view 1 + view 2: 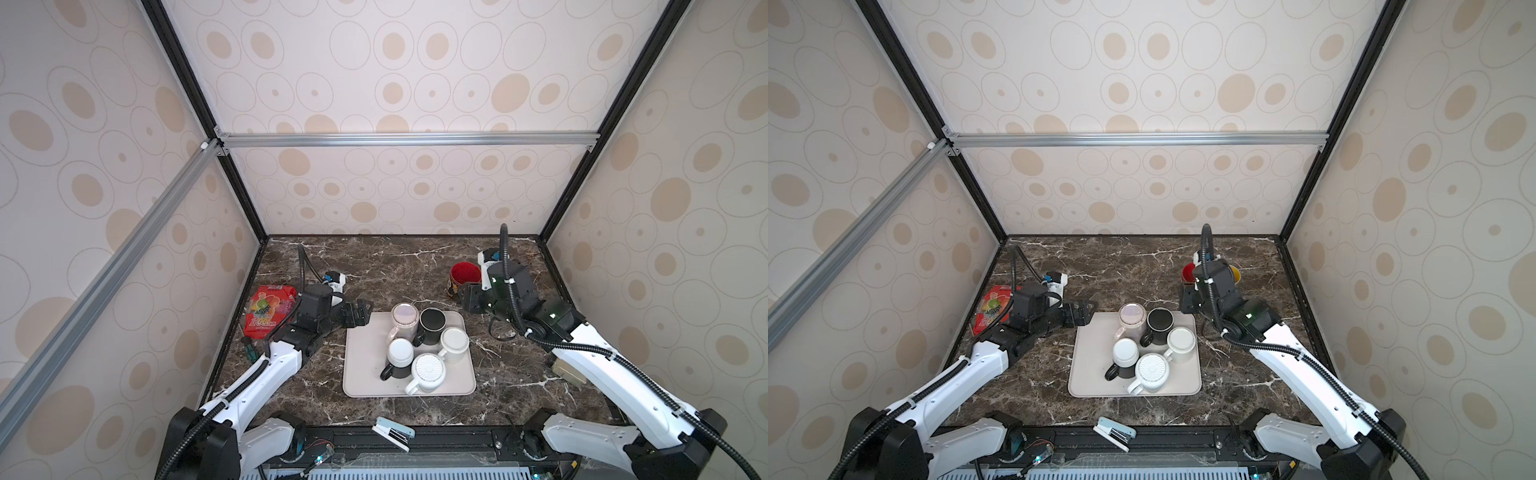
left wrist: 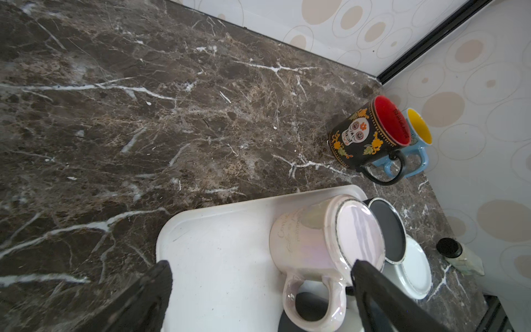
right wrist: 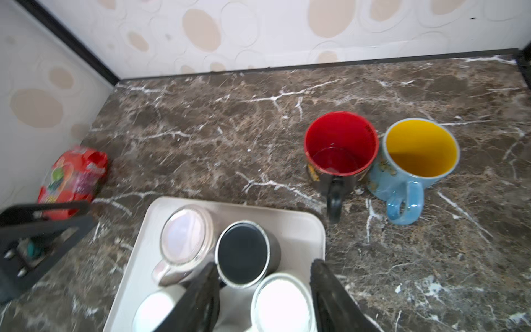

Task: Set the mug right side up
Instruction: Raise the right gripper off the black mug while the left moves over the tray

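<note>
Several mugs stand upside down on the beige tray (image 1: 365, 370): a pearly pink one (image 1: 404, 318) (image 2: 321, 244), a black one (image 1: 432, 322) (image 3: 242, 254) and white ones (image 1: 454, 340). A black skull mug with a red inside (image 1: 465, 272) (image 3: 340, 143) stands upright at the back right. A blue mug with a yellow inside (image 3: 421, 149) stands upright beside it. My right gripper (image 1: 467, 297) (image 3: 263, 287) is open and empty, just in front of the skull mug. My left gripper (image 1: 363, 311) (image 2: 261, 276) is open at the tray's back left corner, beside the pearly mug.
A red snack bag (image 1: 270, 309) lies by the left wall. A white stapler-like thing (image 1: 392, 432) sits at the front edge. A small black-capped bottle (image 2: 449, 248) lies near the right wall. Patterned walls close in the marble table (image 1: 395, 266) on three sides.
</note>
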Tool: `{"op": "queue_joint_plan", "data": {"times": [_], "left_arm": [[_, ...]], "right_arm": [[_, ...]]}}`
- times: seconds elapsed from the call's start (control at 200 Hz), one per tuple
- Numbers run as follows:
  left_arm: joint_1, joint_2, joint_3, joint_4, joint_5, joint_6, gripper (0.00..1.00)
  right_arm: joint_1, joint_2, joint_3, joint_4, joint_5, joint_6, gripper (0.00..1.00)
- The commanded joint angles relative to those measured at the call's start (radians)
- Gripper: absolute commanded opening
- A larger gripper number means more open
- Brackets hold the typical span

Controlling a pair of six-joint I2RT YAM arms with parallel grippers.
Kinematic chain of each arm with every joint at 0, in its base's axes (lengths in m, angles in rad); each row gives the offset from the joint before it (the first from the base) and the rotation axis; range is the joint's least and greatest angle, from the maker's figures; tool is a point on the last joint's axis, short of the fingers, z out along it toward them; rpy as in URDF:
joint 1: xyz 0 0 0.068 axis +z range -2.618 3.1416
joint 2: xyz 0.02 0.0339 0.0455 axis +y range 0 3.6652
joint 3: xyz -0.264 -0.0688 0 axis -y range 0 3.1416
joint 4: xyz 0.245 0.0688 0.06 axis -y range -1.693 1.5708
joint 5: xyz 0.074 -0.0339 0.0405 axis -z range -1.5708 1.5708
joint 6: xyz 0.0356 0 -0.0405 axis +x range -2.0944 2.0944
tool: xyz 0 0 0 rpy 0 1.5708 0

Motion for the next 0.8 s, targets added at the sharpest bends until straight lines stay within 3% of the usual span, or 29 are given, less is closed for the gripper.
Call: {"op": "queue_joint_plan", "data": {"times": [0.0, 0.255, 0.355, 0.455, 0.645, 0.795], "left_arm": [[-0.056, -0.034, 0.074, -0.108, -0.082, 0.054, 0.97], [-0.219, -0.088, 0.106, -0.252, -0.181, 0.044, 0.96], [-0.270, -0.096, 0.085, -0.276, -0.198, 0.037, 0.94], [-0.310, -0.093, 0.047, -0.268, -0.198, 0.031, 0.91], [-0.393, -0.038, 0.029, -0.258, -0.197, 0.028, 0.75], [-0.461, -0.014, 0.020, -0.260, -0.179, 0.044, 0.71]], "right_arm": [[0.121, 0.001, 0.029, -0.154, 0.112, 0.007, 0.53], [0.312, 0.079, 0.083, -0.279, 0.106, 0.042, 0.54], [0.327, 0.126, 0.113, -0.334, 0.112, 0.081, 0.54], [0.329, 0.103, 0.051, -0.262, 0.106, 0.102, 0.54], [0.329, 0.088, 0.005, -0.218, 0.140, 0.133, 0.52], [0.330, 0.069, -0.013, -0.217, 0.159, 0.141, 0.52]]}}
